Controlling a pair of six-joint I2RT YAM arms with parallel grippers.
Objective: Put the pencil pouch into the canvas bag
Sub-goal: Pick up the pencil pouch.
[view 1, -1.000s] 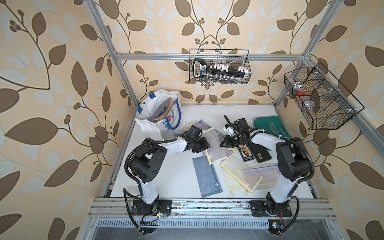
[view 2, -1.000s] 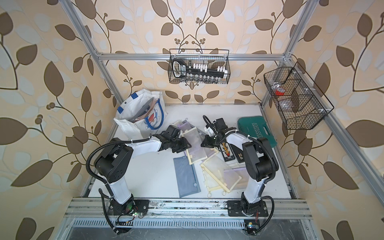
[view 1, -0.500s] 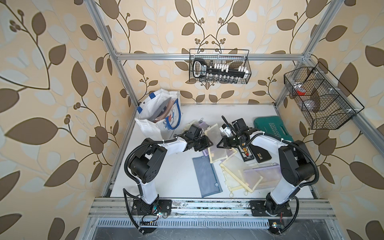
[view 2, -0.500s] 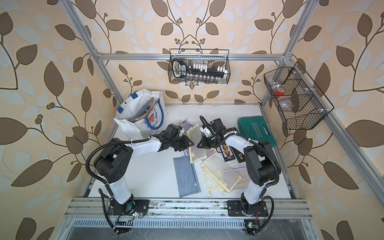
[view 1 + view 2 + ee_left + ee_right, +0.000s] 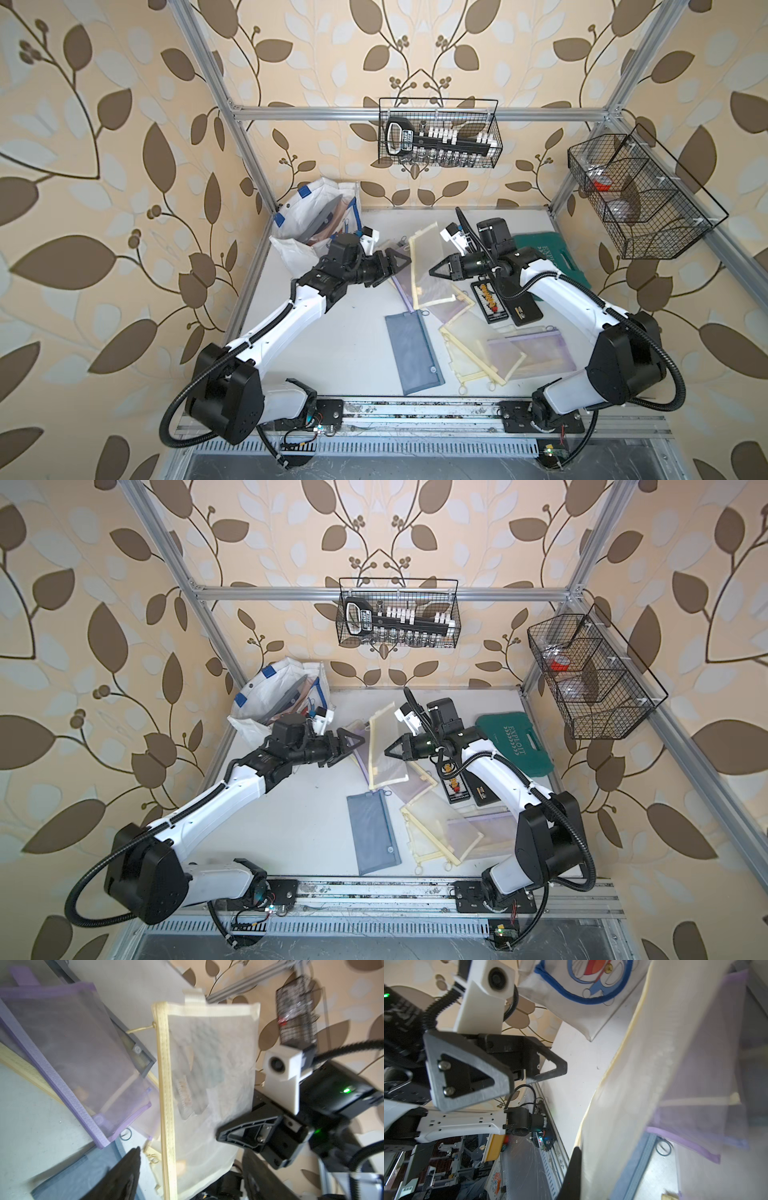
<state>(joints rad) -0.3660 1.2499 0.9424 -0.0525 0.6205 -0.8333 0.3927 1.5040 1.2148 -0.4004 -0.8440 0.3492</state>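
Pinching the yellow pencil pouch (image 5: 424, 257) by one edge with my right gripper (image 5: 434, 272), around the middle of the counter (image 5: 353, 353). My left gripper (image 5: 401, 262) is spread open just beside it, gripping nothing. The canvas bag (image 5: 299, 224) sits in the counter's far left corner.

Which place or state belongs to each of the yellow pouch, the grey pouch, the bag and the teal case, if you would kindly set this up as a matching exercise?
Things:
1. yellow pouch
2. grey pouch
3. bag
4. teal case

Places or states:
A. lying flat on the table, towards the front
B. standing open in the far left corner
C. held up by the shut right claw
D. lying at the far right, beside the right arm

Pairs: 1-C, 2-A, 3-B, 4-D
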